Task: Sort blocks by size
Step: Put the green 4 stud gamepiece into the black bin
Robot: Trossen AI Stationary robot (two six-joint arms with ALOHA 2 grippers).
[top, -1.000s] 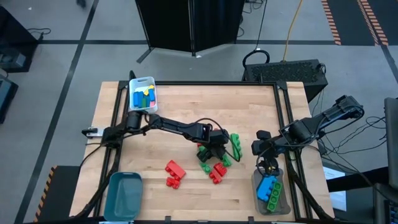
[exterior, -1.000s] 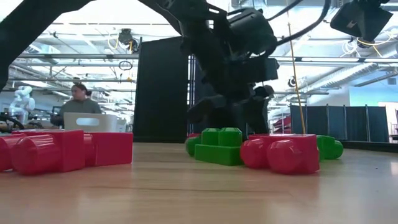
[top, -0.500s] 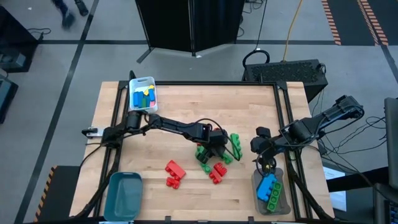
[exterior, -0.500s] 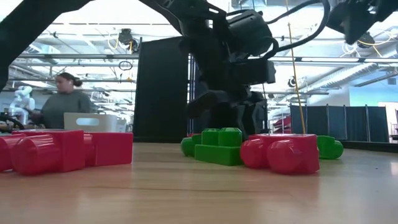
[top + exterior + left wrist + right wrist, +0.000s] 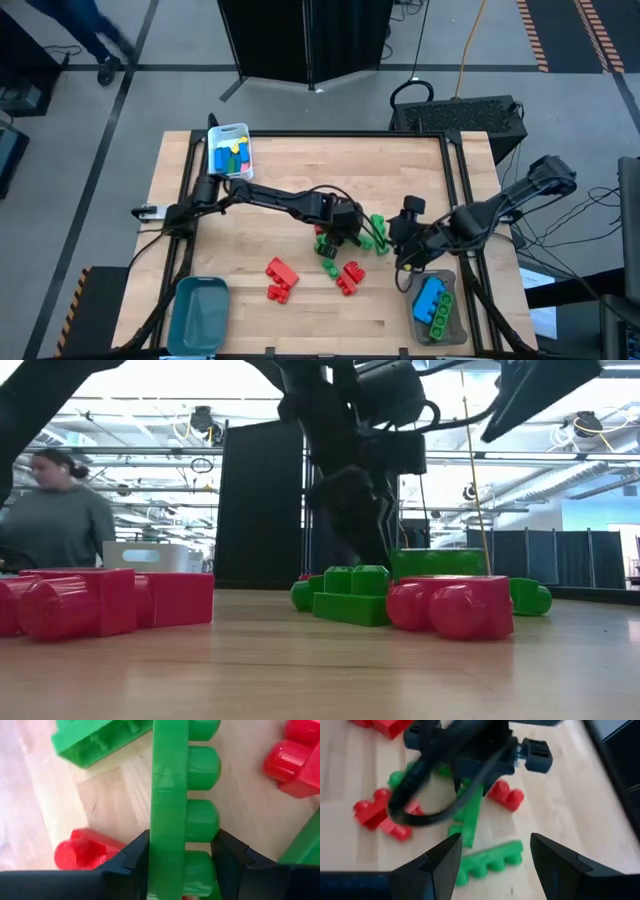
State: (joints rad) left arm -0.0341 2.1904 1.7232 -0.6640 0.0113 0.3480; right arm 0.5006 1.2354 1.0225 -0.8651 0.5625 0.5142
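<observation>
**Wood table, green bar lifted**

No readable writing is seen anywhere. Since a second ago, the long green bar [image 5: 170,810] has been clamped by the left gripper [image 5: 345,228] and raised off the table [image 5: 280,170], clearest in the wrist view. The right gripper [image 5: 408,252], fingers apart, has been moved nearer from the clear bin [image 5: 436,308].

Left gripper [image 5: 182,870]: closes from wide open onto the long green brick [image 5: 172,805], fingers now pressing both its sides.
Long green brick: now lifted off the wood, clear above the red brick [image 5: 455,605] in the low view.
Right gripper [image 5: 403,252]: swings away from the clear bin [image 5: 436,305], in toward the pile.
Person [image 5: 55,515]: walks nearer along the left.
</observation>
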